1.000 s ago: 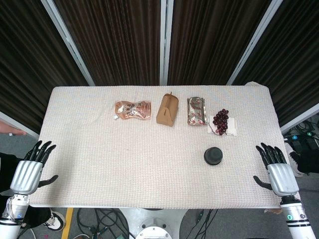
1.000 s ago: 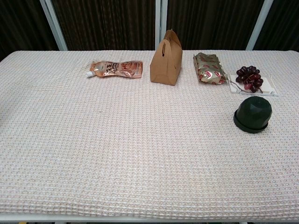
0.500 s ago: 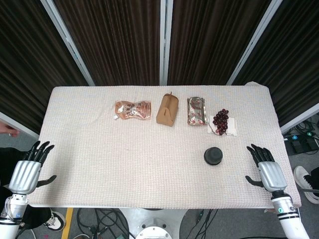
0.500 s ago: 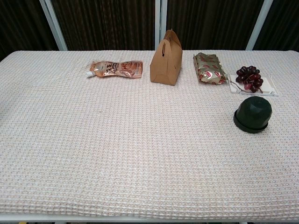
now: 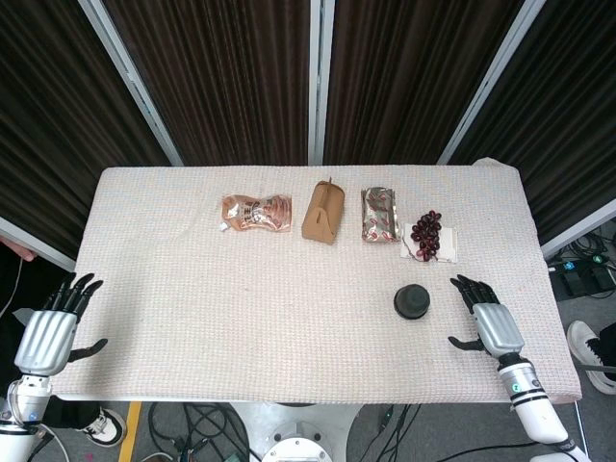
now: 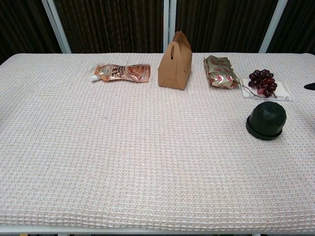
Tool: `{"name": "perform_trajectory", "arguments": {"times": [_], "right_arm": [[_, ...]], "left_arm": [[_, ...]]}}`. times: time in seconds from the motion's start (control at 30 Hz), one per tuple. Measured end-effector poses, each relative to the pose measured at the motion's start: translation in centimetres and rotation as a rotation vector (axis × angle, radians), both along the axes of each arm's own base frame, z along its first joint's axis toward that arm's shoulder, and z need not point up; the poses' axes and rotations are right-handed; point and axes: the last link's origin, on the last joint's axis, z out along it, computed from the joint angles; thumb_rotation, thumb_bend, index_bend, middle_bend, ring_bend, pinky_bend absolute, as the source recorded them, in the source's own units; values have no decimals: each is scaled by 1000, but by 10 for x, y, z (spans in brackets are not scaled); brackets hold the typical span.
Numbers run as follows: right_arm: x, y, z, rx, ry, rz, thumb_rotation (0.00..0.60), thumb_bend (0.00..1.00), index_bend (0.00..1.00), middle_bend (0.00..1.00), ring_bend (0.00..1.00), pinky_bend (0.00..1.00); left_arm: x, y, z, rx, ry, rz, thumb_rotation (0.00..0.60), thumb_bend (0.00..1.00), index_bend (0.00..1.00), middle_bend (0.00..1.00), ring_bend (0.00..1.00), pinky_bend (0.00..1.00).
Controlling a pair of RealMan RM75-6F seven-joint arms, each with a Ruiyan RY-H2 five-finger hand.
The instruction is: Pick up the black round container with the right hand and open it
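Head view shows both hands, chest view barely a fingertip. Right hand (image 5: 487, 321) released, fingers spread, now moved in beside black round container (image 5: 412, 302) at near right. Left hand (image 5: 46, 337) released.

My left hand (image 5: 45, 337) and right hand (image 5: 492, 324) both show silver metal backs, black jointed fingers and white wrist sleeves.

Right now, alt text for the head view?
Open right hand hovers over the table, just right of the black round container, not touching it. Behind: a pouch, paper box, foil packet and grapes. Open left hand sits at the table's left edge.
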Motion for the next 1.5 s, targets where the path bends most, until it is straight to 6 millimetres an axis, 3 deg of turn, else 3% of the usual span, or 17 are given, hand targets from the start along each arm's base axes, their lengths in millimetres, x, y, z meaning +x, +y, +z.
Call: {"name": "perform_trajectory", "arguments": {"times": [0.33,0.63,1.5], "right_arm": [[26,-26,-32,52,-8,19,600,93,0,60,0,0],[34,-41,-52,83,18,21,600,110,0,69,0,0],[35,-46,-64,99,6,0,600,128,0,173,0,0]], "left_arm": [[-3,0,2,2,3,10,600,24,126,67,0,217],[-4,0,4,3,2,16,600,24,126,67,0,217],[-7,-2,5,5,4,22,600,24,126,67,0,217]]}}
